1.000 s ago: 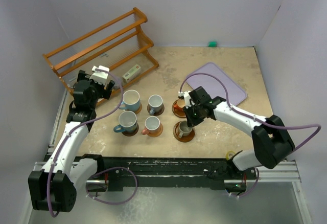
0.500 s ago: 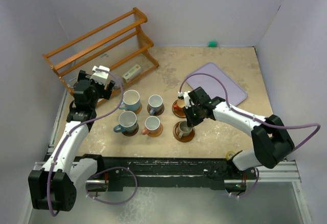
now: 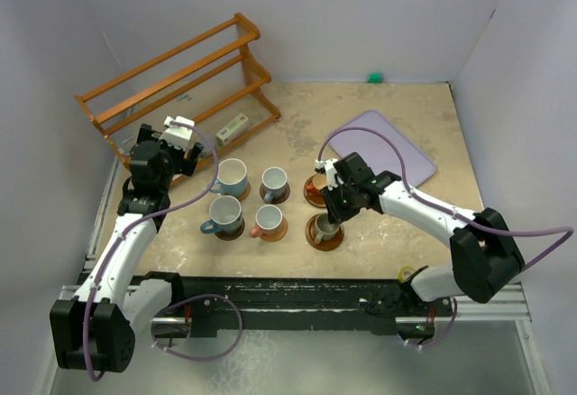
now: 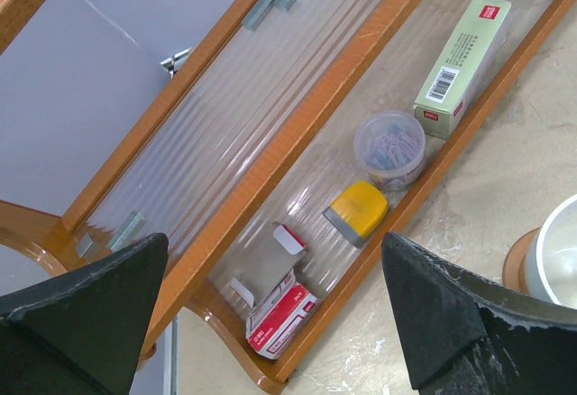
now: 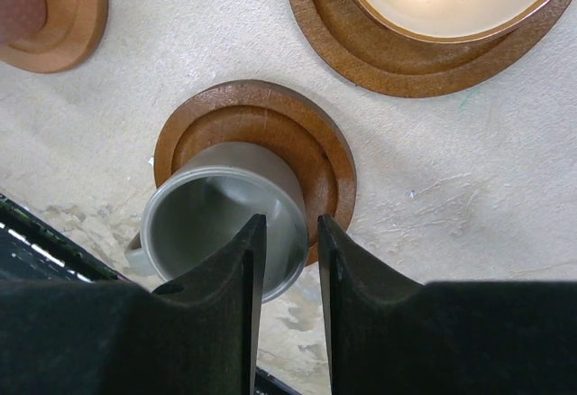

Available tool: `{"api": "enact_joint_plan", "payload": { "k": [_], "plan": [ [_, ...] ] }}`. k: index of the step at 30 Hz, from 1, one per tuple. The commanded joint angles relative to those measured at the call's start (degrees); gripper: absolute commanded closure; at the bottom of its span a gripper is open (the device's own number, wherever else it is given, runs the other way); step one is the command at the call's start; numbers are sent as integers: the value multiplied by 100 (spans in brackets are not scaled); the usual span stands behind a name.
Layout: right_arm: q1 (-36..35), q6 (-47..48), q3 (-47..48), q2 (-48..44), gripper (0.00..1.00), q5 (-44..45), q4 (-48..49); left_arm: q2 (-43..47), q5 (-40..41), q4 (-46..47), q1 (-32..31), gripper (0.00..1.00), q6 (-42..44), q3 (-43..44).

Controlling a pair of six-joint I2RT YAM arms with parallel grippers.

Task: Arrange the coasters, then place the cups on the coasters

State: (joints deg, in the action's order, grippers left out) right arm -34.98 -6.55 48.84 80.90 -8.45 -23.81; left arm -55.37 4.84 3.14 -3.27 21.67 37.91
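Note:
Six cups stand on round wooden coasters in the middle of the table: a light blue cup (image 3: 232, 177), a grey-blue cup (image 3: 273, 181), a blue cup (image 3: 224, 215), a pink cup (image 3: 267, 221), an orange cup (image 3: 318, 184) and a grey-olive cup (image 3: 326, 228). My right gripper (image 5: 290, 233) hangs over the grey-olive cup (image 5: 225, 219) on its brown coaster (image 5: 311, 147). One finger is inside the rim and one outside, and a small gap shows on both sides of the wall. My left gripper (image 4: 273, 251) is wide open and empty, held near the rack.
A wooden rack (image 3: 180, 79) at the back left holds small boxes, a tub of clips and a yellow item (image 4: 358, 212). A lavender tray (image 3: 383, 147) lies at the back right. The orange cup's coaster (image 5: 379, 61) lies close beyond my right fingers.
My right jaws have parted and let go of the grey-olive cup's rim; the cup stays on its coaster. The left arm has not moved.

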Motion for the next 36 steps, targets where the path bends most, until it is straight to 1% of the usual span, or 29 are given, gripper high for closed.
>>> {"api": "enact_joint_plan", "payload": {
  "k": [1,11,17,20,25,29,36],
  "plan": [
    [-35,-52,103,-288,67,-32,-71,72,85,168,43,2,118,132],
    [-77,21,202,-444,58,26,-212,70,183,197,41,2,202,120],
    [-87,175,293,-642,55,56,-338,11,212,233,46,2,232,129],
    [-99,303,349,-766,53,-99,-417,-17,243,253,46,2,247,150],
    [-190,824,355,-1035,51,-471,-583,-42,321,290,41,2,323,164],
    [-205,1435,411,-1241,49,-905,-735,-82,372,333,44,2,363,172],
    [-261,3128,569,-1257,45,-1292,-1298,-112,436,354,46,2,449,170]
  ]
}}
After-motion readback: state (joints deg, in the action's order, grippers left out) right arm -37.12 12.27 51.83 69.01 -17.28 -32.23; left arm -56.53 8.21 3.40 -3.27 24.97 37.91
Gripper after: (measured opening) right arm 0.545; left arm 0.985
